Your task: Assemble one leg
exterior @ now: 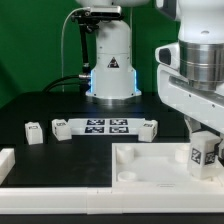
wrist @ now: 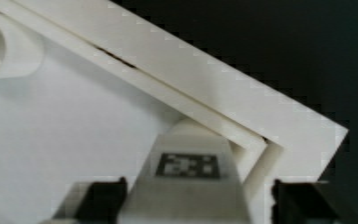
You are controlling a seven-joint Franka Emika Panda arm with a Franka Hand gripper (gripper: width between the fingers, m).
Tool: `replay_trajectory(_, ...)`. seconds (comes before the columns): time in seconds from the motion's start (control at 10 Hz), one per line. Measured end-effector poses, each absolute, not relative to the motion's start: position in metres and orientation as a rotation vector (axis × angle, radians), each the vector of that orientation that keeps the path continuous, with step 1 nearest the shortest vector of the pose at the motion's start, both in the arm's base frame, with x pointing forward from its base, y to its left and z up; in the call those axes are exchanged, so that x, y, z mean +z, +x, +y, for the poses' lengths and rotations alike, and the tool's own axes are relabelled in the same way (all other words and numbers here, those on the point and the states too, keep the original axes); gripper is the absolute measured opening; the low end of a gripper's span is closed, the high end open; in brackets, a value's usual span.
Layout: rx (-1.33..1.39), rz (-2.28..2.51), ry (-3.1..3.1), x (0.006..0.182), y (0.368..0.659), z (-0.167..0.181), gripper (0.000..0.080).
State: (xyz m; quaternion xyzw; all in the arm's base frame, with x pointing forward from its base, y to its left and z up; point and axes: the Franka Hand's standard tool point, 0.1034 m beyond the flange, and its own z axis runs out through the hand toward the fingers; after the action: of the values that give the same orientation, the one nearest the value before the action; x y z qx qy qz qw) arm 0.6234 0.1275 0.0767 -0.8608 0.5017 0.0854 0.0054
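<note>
From my remote desk, the hand point(exterior: 202, 138) is half open around the leg point(exterior: 203, 153), a small white block with a black-and-white tag, at the tray point(exterior: 150, 172) corner on the exterior view's right, apparently mid-fitting, seating unconfirmed, while a spare leg point(exterior: 35, 130) waits on the surface point(exterior: 70, 150).

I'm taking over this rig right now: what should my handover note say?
Gripper: jaws straddle the leg; they are not clamping it.
The leg stands in the tray, at its corner on the exterior view's right.
Other legs lie loose beside the marker board.
Done: leg brought to the tray.
Left: confirm it is seated, fix it in place.
</note>
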Motion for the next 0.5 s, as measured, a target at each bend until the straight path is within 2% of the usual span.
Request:
replay_trajectory(0.1,0.267,1.492,-2.734,0.0766,0.6232,0.1277,0.0575)
replay_trajectory(0.2,0.253,1.405,-2.771,0.0751,0.6228,0.1282,0.0575)
replay_trajectory(0.3,0.25,1.207,-2.854,0.0743,0.6218,0.1279,0.0635)
replay_trajectory(0.5,0.236,0.754,-2.985,0.0744,0.6219,0.1275,0.0647)
